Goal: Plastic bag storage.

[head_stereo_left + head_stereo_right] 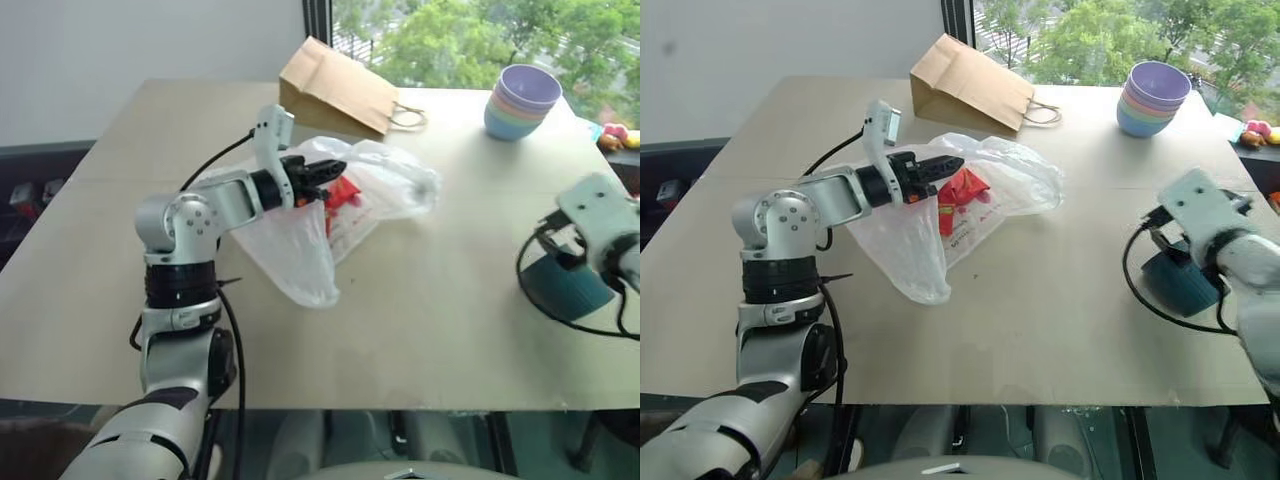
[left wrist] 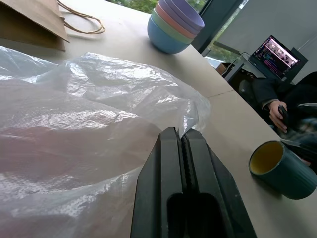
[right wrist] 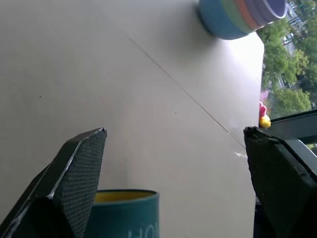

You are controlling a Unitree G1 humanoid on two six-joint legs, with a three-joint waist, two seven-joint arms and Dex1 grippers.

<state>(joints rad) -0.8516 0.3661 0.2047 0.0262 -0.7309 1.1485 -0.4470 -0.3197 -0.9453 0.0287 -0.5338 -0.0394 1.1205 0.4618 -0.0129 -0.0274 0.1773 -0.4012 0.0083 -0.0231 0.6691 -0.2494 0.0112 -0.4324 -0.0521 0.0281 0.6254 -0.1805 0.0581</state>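
The plastic bag, thin and see-through, lies crumpled mid-table with one end lifted. My left gripper is shut on the bag's film, and a fold hangs from it down to the table. A red packet shows through the film. In the left wrist view the two fingers stand pressed together against the film. My right gripper is open at the table's right side, fingers wide apart, just above a teal cup that nothing is gripping.
A brown paper bag with handles lies at the back of the table. A stack of pastel bowls stands back right. The teal cup sits near the right edge. Beyond the table a person's hand and a laptop show.
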